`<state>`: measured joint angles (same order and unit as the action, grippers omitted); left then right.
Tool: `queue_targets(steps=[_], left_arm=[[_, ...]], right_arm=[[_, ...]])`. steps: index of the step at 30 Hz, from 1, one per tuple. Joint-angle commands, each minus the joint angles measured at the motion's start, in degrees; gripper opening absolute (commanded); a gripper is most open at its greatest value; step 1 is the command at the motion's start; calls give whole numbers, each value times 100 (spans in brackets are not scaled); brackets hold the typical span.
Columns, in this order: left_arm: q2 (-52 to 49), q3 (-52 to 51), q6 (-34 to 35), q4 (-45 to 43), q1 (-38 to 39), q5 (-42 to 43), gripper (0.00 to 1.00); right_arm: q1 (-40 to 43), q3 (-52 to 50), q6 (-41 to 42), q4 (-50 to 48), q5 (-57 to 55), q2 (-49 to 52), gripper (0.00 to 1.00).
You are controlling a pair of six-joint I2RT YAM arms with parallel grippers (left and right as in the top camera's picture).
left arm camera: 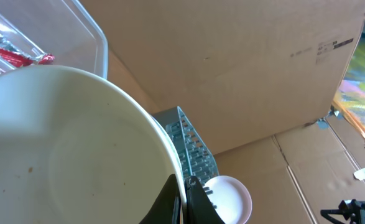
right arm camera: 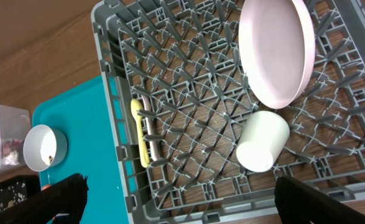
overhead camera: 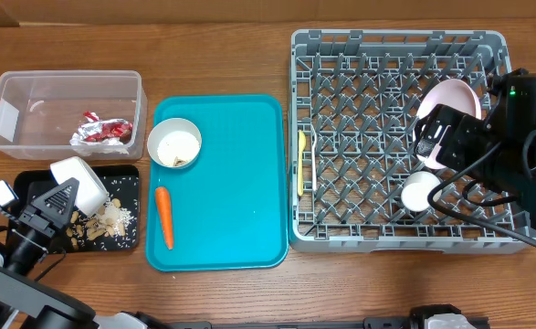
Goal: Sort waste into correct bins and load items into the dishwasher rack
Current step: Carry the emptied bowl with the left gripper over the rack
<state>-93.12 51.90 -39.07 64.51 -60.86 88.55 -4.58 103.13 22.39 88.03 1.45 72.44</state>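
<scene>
Overhead, the left gripper (overhead camera: pixel 65 194) holds a white bowl (overhead camera: pixel 78 181) tilted over the black tray (overhead camera: pixel 129 181), where rice and nut scraps (overhead camera: pixel 110 217) lie. The wrapper (overhead camera: pixel 103 131) sits in the clear tub (overhead camera: pixel 67 78), and a carrot (overhead camera: pixel 163 217) and a second bowl (overhead camera: pixel 174 143) are on the teal tray (overhead camera: pixel 240 183). In the left wrist view the fingers (left arm camera: pixel 198 202) are clamped on the bowl's rim. In the right wrist view the right gripper (right arm camera: pixel 181 186) hangs wide open and empty over the rack (right arm camera: pixel 170 81), which has a plate (right arm camera: pixel 275 50), cup (right arm camera: pixel 262 140) and yellow cutlery (right arm camera: pixel 138 134). Best to pinch firmly, tip the bowl inside the tray's edges, and check it is empty before racking.
</scene>
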Motion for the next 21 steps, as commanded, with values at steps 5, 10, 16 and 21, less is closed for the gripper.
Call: queue_targets(steps=[5, 10, 16, 21], left_arm=[[586, 361, -1683, 1554, 153, -415, 4], [1309, 960, -1963, 2232, 820, -350, 4], [1521, 1740, -1110, 1368, 2378, 157, 4], [1447, 2085, 2326, -1558, 3982, -994, 4]], right_arm=[[15, 72, -26, -24, -44, -22, 100], [15, 72, -26, -24, -44, -22, 100], [15, 72, -26, -24, -44, -22, 100], [15, 72, -26, -24, -44, -22, 100]])
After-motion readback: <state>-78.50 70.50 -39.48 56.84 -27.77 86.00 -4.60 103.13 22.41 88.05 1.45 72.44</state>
